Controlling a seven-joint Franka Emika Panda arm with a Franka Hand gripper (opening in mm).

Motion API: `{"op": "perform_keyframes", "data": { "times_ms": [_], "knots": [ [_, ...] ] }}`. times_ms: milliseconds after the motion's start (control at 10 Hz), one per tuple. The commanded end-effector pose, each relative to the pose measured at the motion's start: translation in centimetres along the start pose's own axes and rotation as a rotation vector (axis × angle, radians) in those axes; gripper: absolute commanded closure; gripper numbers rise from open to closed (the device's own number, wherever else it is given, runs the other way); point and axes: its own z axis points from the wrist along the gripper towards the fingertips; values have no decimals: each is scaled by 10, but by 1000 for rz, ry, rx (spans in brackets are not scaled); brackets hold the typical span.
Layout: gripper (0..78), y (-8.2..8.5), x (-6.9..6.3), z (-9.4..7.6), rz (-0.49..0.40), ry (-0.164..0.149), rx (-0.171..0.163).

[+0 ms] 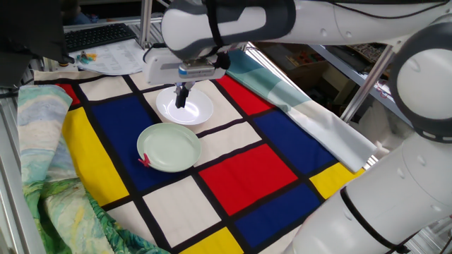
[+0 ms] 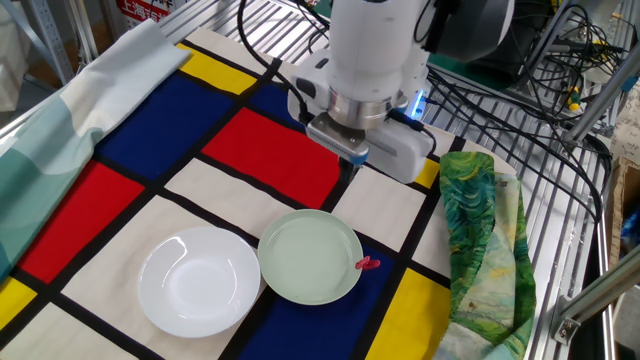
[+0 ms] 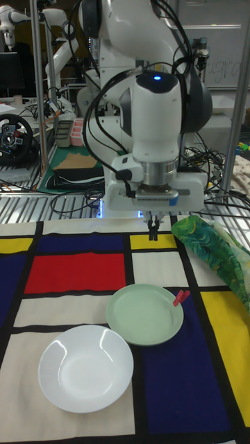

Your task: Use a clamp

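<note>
The clamp (image 2: pixel 368 264) (image 3: pixel 180 297) (image 1: pixel 145 159) is a tiny red-pink clip sitting on the rim of the pale green bowl (image 2: pixel 310 256) (image 3: pixel 144 313) (image 1: pixel 169 147). A white bowl (image 2: pixel 198 281) (image 3: pixel 85 368) (image 1: pixel 185 106) touches the green one. My gripper (image 3: pixel 151 230) (image 1: pixel 181 97) hangs above the checkered cloth, beyond the green bowl and well apart from the clamp. Its black fingers are pressed together with nothing between them. In the other fixed view the hand hides most of the fingers.
A crumpled green patterned cloth (image 2: pixel 480 240) (image 3: pixel 215 250) (image 1: pixel 42 141) lies along the table edge nearest the clamp. A pale teal cloth (image 2: pixel 60 110) (image 1: pixel 282 85) covers the opposite edge. Wire shelving and cables (image 2: pixel 560 90) surround the table; a keyboard (image 1: pixel 99 34) sits behind.
</note>
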Motion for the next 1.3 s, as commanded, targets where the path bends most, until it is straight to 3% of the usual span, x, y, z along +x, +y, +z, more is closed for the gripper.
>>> {"op": "perform_keyframes", "data": {
  "times_ms": [100, 300, 600, 800, 1300],
  "knots": [
    [776, 0, 0, -1, -56, -98, -5],
    [776, 0, 0, -1, -46, -75, 10],
    [776, 0, 0, -1, -71, -39, -12],
    [776, 0, 0, -1, -74, -45, -14],
    [776, 0, 0, -1, -150, -20, 2]
  ]
}}
